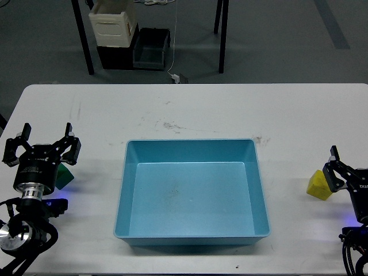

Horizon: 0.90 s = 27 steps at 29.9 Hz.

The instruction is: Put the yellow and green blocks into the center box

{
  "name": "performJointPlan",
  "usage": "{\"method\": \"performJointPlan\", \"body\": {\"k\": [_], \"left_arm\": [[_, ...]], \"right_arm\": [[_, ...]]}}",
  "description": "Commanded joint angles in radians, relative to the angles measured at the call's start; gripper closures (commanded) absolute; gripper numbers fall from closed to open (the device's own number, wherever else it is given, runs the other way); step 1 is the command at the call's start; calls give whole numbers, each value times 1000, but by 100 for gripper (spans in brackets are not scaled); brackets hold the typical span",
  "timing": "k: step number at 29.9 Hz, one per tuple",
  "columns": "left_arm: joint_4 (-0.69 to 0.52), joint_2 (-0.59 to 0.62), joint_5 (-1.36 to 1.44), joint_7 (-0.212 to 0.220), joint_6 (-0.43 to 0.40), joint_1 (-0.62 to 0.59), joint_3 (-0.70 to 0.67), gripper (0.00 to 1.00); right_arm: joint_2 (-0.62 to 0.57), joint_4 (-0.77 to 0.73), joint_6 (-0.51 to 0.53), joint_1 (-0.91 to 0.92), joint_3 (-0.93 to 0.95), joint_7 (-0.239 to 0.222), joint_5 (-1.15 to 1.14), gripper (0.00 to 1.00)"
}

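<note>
The light-blue center box [123, 198] sits empty in the middle of the white table. The dark green block [65, 176] lies on the table at the left, partly hidden behind my left gripper [43, 145]. That gripper hovers over it, open, with its fingers [69, 146] spread wide. The yellow block [318, 185] rests near the right edge. It lies just left of the one visible finger [334, 171] of my right gripper [357, 168]. That gripper is cut off by the frame edge. Its finger stands spread out from the wrist, open, with nothing in it.
On the floor beyond the table stand a cream crate [113, 26] on a black box and a dark grey bin [152, 49]. Black table legs [83, 37] rise there, and a white cable with a plug [176, 76] hangs behind the far edge.
</note>
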Motion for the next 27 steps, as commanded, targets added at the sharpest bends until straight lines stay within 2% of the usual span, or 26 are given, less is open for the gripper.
{"method": "performJointPlan", "body": {"k": [1, 6, 10, 14, 19, 21, 25, 27], "left_arm": [[2, 0, 0, 2, 8, -2, -6, 0], [3, 0, 0, 2, 11, -2, -6, 0], [3, 0, 0, 0, 11, -2, -6, 0], [3, -2, 0, -1, 11, -2, -8, 0], [3, -2, -1, -1, 11, -5, -13, 0], [3, -2, -1, -1, 11, -5, -13, 0], [3, -2, -1, -3, 11, -3, -11, 0], [3, -2, -1, -3, 11, -2, -13, 0]], "right_arm": [[3, -5, 82, -13, -8, 8, -4, 0], [4, -35, 92, 2, 9, 9, -33, 0], [-50, -84, 92, 88, 69, 11, -195, 0], [-144, -94, 92, 169, 148, 14, -618, 0], [-188, -84, -65, 272, 182, 14, -1097, 0], [-197, -84, -79, 316, 179, 14, -1208, 0], [-286, -81, -68, 411, 109, 15, -1528, 0], [-363, -81, -67, 480, 11, 38, -1694, 0]]}}
